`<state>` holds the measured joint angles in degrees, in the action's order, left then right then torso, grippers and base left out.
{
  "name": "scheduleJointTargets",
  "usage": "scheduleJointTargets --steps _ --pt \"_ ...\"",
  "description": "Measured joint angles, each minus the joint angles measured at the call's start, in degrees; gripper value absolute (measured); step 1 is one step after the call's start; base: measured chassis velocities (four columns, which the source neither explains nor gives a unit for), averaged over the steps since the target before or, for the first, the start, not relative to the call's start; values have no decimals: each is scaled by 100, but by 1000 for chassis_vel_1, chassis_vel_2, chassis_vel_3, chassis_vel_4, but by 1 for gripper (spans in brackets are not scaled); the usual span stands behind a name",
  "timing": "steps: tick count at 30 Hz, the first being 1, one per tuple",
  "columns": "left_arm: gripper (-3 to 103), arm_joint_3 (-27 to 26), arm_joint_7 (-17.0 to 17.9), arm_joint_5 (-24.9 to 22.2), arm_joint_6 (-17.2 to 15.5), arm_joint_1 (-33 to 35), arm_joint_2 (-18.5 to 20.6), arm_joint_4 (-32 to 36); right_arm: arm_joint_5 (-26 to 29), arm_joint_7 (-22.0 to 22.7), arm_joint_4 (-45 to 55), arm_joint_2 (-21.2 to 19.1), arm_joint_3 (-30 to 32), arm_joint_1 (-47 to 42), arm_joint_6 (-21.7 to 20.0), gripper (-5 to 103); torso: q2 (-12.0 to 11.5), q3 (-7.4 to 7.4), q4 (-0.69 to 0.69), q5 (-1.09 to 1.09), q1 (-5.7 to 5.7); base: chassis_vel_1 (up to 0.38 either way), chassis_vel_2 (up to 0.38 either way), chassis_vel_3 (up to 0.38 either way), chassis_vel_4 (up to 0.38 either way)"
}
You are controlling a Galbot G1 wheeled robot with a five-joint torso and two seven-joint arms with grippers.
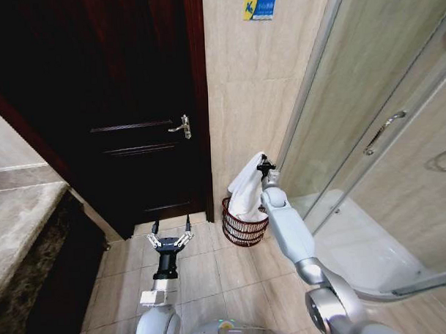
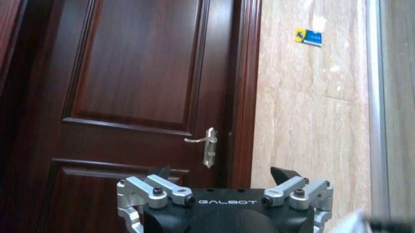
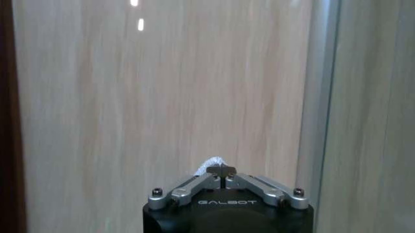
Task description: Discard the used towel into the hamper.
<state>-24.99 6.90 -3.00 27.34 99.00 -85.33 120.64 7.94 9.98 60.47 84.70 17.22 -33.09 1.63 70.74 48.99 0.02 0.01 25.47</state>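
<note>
- Right claw held out high in front of the tiled wall, beside the glass shower door; fingers pinched together on a top corner of the white towel. Right wrist view agrees: tips meet with a tuft of cloth between them
- Towel hangs down from the pinch; lower folds reach the rim of the hamper and seem to sit partly inside it. Hamper stands on the floor tiles against the wall, between the dark door and the shower
- Left claw well above the floor left of the hamper, fingers spread apart, holding nothing; idle
- Judgement: step in hand is the release over the hamper, task close to done
- To do it well: keep the pinch centred above the opening, lower so most cloth gathers inside before letting go
- Risk: the bulk of the towel hangs toward the door side; released high, a fold may drape over the rim or slide to the floor
</note>
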Motion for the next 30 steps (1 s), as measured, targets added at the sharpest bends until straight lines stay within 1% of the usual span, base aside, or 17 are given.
scheduleJointTargets --steps 4,5,6,9,11,13,17,19,20,28,30 --pt "100 -19 -5 -23 9 3 -4 -19 -74 -64 -195 53 39 -118 18 0 0 0 -1 0 0 0 0 0 0" --pt "100 -24 -8 -31 13 6 -7 -29 -122 -117 -312 90 62 -202 16 0 0 1 -1 0 0 0 0 0 0" --pt "100 -20 -9 -38 21 16 -11 -54 -169 -273 -419 136 119 -394 -45 0 0 1 0 0 0 0 0 0 0" --pt "100 25 -15 -41 22 29 -18 -97 -145 -349 -284 129 133 -628 -66 0 0 1 -1 0 0 0 0 0 0" --pt "100 83 -20 -38 -2 43 -7 -112 23 -356 33 55 104 -703 -194 0 -3 -2 -1 -2 -3 0 0 0 0" --pt "100 112 -16 -30 -12 59 -3 -114 92 -356 121 25 101 -704 -246 0 -15 -10 -1 -2 -10 0 0 0 0" --pt "100 152 -41 29 15 126 -31 -141 225 -354 186 -46 124 -613 -273 0 -106 -55 1 -1 -49 0 0 0 0" --pt "100 140 -60 45 62 194 -1 -165 310 -371 203 -99 146 -542 -260 0 -203 -109 0 -1 -93 0 0 0 0" --pt "100 140 -60 45 62 194 -1 -165 310 -371 203 -99 146 -542 -260 0 -203 -109 0 -1 -93 0 0 0 0" --pt "100 118 -86 104 115 318 -9 -173 355 -448 217 -124 165 -492 -259 0 -502 -271 1 -1 -230 0 0 0 0" --pt "100 123 -87 129 118 325 -32 -175 355 -449 230 -126 161 -514 -267 0 -540 -293 1 -1 -247 0 0 0 0"
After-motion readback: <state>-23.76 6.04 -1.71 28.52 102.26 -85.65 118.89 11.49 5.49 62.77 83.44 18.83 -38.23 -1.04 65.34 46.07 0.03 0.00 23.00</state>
